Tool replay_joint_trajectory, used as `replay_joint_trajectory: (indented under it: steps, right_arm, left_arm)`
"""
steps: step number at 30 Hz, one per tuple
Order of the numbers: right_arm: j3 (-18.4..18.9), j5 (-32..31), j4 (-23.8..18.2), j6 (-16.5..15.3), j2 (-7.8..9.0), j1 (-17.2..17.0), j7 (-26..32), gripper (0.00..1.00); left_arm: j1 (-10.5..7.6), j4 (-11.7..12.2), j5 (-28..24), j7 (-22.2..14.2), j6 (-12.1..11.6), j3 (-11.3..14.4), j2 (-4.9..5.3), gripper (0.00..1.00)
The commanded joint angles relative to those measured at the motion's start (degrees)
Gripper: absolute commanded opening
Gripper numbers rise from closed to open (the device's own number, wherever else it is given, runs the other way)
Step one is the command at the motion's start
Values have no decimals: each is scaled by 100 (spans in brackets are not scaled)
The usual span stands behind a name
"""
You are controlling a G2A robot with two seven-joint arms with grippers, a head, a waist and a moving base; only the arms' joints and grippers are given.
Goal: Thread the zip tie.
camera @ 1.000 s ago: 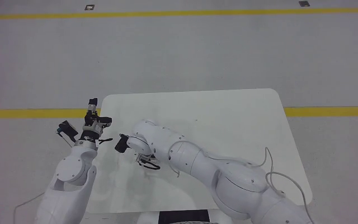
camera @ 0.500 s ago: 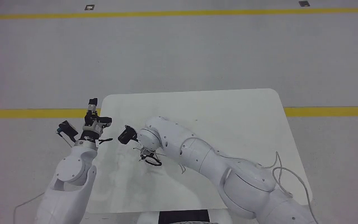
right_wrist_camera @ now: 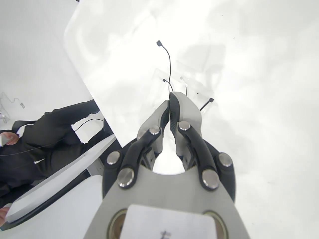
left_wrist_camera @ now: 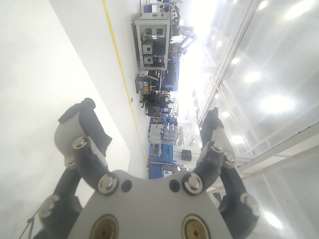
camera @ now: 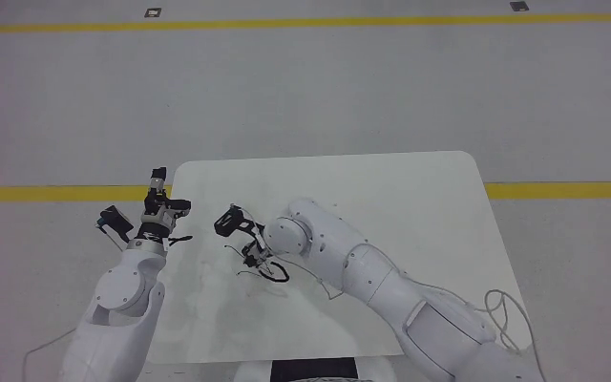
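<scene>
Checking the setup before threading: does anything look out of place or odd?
Nothing looks spilled or damaged. One oddity: the left gripper hangs open at the edge of the table, pointing out at the room, away from the zip tie pinched in the right gripper.

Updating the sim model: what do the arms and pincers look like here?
Left arm and right arm: glossy white rounded shells; pale cable loops off the right. Left pincer and right pincer: silver plate, black links, silver rivets, black pads.
</scene>
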Motion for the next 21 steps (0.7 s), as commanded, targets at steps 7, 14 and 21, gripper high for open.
replay_joint_trajectory:
  steps: [7, 14, 21]
  right_arm:
    - [15, 4, -13, -11, 9, -11, -1, 0]
    - [273, 307, -42, 65, 56, -189, -518, 0]
    - [1009, 1302, -211, -655, 297, -581, -710, 0]
  left_arm:
    - [0, 0, 0, 0, 0, 0, 0, 100]
    - [0, 0, 0, 0, 0, 0, 0, 100]
    - [0, 0, 0, 0, 0, 0, 0, 100]
